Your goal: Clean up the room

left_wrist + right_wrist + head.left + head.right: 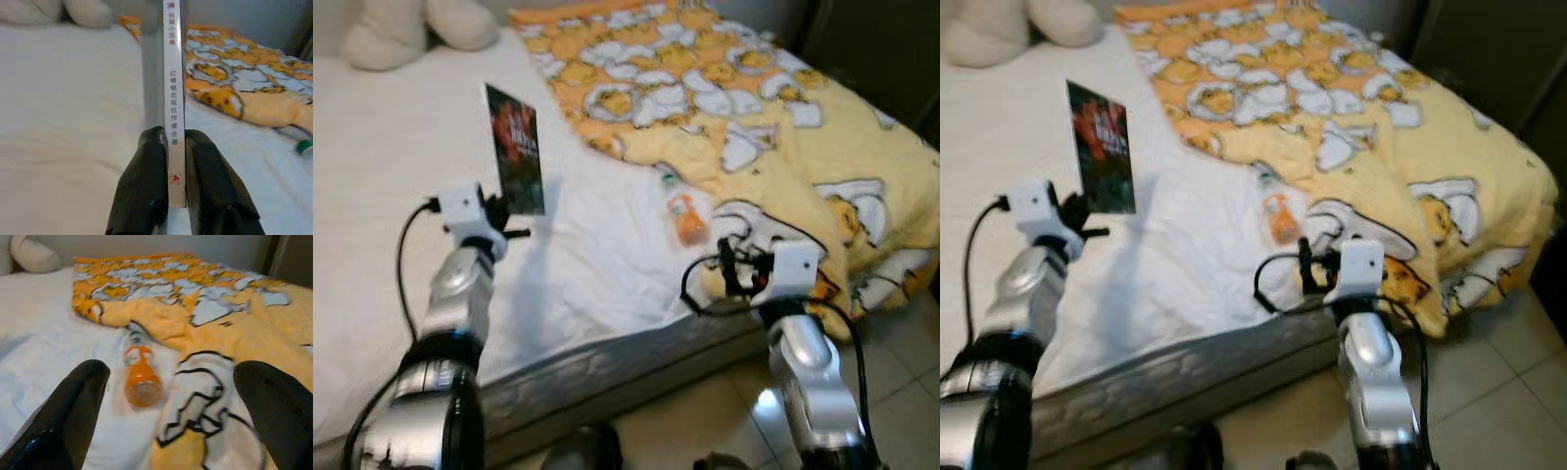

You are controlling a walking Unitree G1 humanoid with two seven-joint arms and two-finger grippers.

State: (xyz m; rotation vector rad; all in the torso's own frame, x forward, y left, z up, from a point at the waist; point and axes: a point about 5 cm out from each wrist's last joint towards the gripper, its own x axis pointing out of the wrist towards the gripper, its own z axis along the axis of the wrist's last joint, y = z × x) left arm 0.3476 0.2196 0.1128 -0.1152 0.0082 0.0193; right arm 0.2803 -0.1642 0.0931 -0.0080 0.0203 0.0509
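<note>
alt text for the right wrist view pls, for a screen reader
The open right claw faces an orange bottle lying on a white bed sheet, its cap end against a rumpled yellow cartoon-print blanket. A pale pillow sits at the far end.

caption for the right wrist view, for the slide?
Open right gripper faces an orange bottle lying on the white sheet beside the yellow blanket.

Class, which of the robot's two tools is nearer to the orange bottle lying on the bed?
Right. The right tool is open, pointed at the orange bottle just ahead. The left tool is farther off over the white sheet, gripping a book.
</note>
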